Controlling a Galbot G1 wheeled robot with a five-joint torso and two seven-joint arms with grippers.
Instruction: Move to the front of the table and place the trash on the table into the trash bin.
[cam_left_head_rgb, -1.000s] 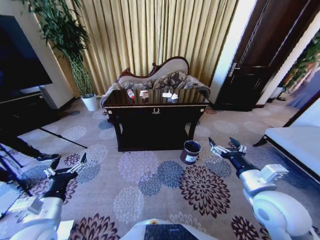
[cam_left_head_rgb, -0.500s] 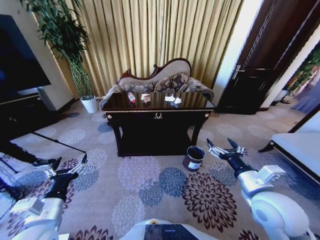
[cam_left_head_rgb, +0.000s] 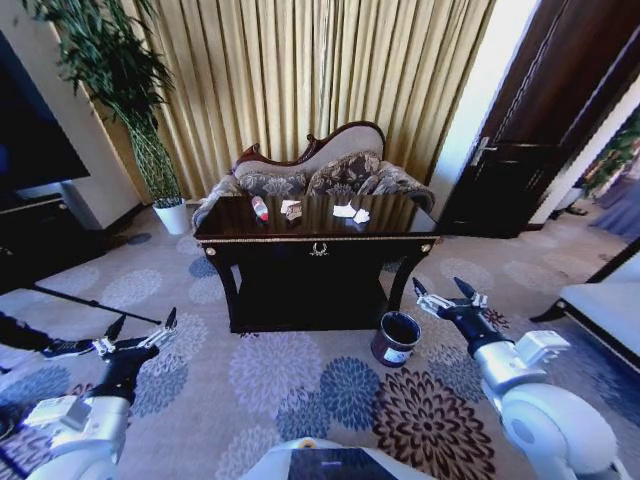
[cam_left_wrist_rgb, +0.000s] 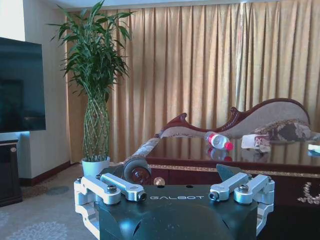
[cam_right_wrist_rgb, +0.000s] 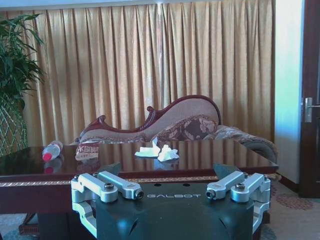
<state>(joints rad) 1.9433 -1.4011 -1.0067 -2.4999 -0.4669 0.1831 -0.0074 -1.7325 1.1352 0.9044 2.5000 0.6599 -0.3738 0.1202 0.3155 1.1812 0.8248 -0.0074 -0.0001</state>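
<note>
Right gripper (cam_left_head_rgb: 444, 294) apparently wide open, empty.

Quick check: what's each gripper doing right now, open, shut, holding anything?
Left gripper: open, empty, low before the table.
Right gripper: open, empty, beside the bin.

My head camera looks forward and down at the bench (cam_left_head_rgb: 316, 228) from some way back. Both wrist cameras face it level, sharing its top.
</note>
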